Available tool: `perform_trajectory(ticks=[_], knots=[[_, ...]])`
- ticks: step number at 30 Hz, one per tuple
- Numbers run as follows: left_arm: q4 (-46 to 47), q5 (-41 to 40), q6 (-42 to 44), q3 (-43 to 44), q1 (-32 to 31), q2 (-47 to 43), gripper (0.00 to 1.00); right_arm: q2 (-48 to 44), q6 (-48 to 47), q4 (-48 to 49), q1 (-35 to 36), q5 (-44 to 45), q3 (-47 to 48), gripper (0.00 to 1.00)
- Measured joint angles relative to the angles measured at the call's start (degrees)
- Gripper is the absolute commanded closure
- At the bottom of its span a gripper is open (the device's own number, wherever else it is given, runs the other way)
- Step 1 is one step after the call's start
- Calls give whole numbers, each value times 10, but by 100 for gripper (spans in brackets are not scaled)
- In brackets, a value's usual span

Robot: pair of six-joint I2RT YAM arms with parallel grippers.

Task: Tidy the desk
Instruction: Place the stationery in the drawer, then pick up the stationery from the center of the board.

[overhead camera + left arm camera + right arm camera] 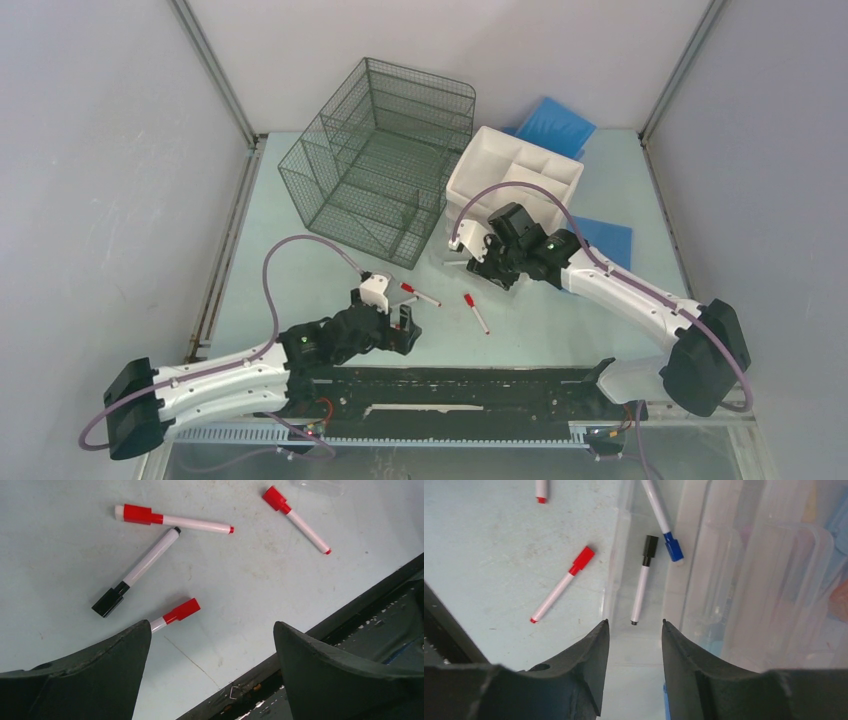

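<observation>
Four markers point(175, 521) lie loose on the desk point(250, 580) beneath your left gripper point(211, 625), fingers wide apart. Your right gripper point(634, 622) hangs parted, empty, above the clear tray point(615, 565). Risk: a descending left finger clips the nearest red marker point(180, 611), rolling it away.

the mesh organizer point(380, 160) stands at the back of the desk point(560, 325), left of centre. the divided tray point(515, 175) sits just right of it, with a flat sheet point(555, 120) behind it and a second sheet point(608, 238) on its right. loose markers point(476, 312) lie on the desk in front of the organizer, between the arms. two more markers point(640, 587) lie in a narrow compartment at the tray's edge.
</observation>
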Motion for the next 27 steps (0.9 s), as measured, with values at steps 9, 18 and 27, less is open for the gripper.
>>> perform_trajectory(ticks=[9, 18, 27], knots=[[-30, 38, -6, 21, 22, 72, 3, -19, -4, -24, -2, -85, 11, 48], [-86, 46, 23, 110, 22, 167, 6, -23, -6, -31, -5, -109, 14, 48], [-163, 44, 74, 184, 23, 254, 11, -24, -7, -31, -9, -115, 14, 48]])
